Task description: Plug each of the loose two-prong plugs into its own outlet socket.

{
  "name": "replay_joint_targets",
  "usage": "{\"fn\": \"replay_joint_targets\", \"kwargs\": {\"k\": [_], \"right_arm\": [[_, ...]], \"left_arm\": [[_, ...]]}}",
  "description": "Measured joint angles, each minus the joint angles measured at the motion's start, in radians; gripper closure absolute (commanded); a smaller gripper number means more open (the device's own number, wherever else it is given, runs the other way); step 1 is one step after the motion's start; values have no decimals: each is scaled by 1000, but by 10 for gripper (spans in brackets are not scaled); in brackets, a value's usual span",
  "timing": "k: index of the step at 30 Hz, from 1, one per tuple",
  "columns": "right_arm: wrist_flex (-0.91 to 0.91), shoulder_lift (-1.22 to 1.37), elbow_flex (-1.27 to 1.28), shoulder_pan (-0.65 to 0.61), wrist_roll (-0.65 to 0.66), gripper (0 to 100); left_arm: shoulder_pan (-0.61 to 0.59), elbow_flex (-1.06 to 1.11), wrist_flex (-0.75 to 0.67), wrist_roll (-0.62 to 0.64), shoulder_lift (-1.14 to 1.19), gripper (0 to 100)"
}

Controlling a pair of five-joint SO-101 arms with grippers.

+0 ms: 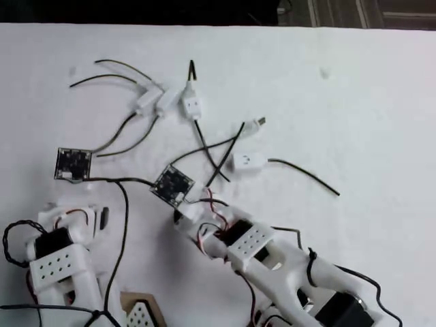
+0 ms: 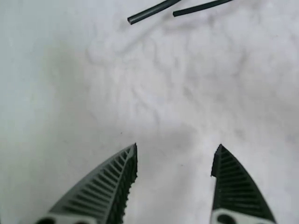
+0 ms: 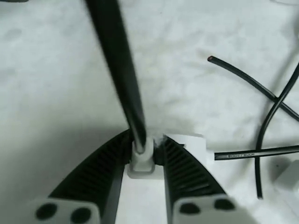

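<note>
My right gripper (image 3: 145,137) is shut on a small white plug (image 3: 140,163), whose thick black cable (image 3: 117,65) runs away from it over the table. A white block (image 3: 192,143) with a thin black cable lies right beside the held plug. My left gripper (image 2: 177,147) hangs open over bare white table, with two cut cable ends (image 2: 133,19) beyond it. In the high view a loose two-prong plug (image 1: 257,123) lies mid-table, a white socket (image 1: 248,161) just below it, another socket (image 1: 193,105) farther back, and two white connectors (image 1: 155,101) side by side.
Black cables (image 1: 211,153) cross between the sockets and the right arm (image 1: 252,245). The left arm (image 1: 61,259) sits at the front left, with a black camera board (image 1: 73,163) ahead of it. A white cloth (image 1: 368,102) covers the table.
</note>
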Motion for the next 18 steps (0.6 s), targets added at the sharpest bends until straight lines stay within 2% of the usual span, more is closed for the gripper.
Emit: {"fn": "replay_joint_targets", "kwargs": {"k": [4, 9, 18], "right_arm": [[69, 43, -57, 0, 5, 975], [109, 43, -72, -8, 6, 841], [239, -170, -64, -8, -74, 870]], "left_arm": [[0, 0, 0, 0, 0, 740], [0, 0, 0, 0, 0, 740], [0, 0, 0, 0, 0, 740]]}}
